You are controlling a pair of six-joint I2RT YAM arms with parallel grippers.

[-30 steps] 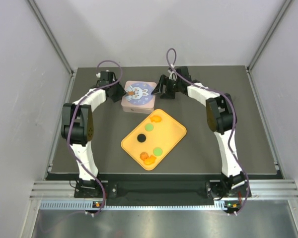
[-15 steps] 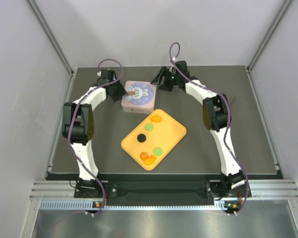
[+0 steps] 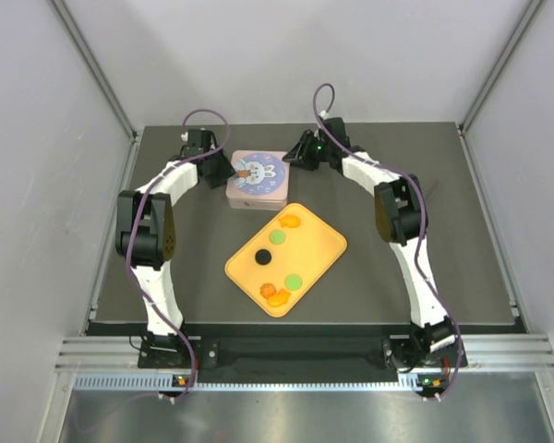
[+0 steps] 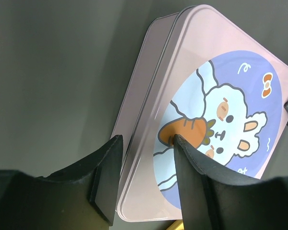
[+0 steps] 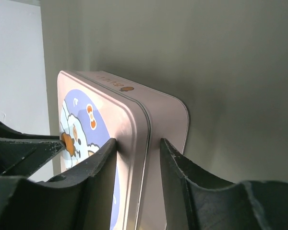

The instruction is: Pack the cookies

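Seen from above, a pink tin (image 3: 258,179) sits lid-on toward the far side of the table (image 3: 443,277); the left gripper (image 3: 229,172) is at the tin's left edge and the right gripper (image 3: 293,159) at its far right corner; an orange tray (image 3: 328,242) lies just on the near side of the tin, and the cookies (image 3: 277,236) lie loose on it; an orange one is closest to the tin, a green one beside it, a black one farther off, then another green one and an orange cluster at the tray end farthest from the tin.

At the left wrist, the jaws stand narrow astride the tin's (image 4: 221,72) rim; one finger (image 4: 105,177) is against the side wall, the other presses the lid by the printed carrot; it is a pinch on the tin.

At the right wrist, the jaws are likewise narrow, closed on the tin's (image 5: 110,96) rim beside a rounded corner; one finger (image 5: 93,177) is on the lid, the other on the side wall; the left gripper (image 5: 24,146) shows at the tin's opposite edge.
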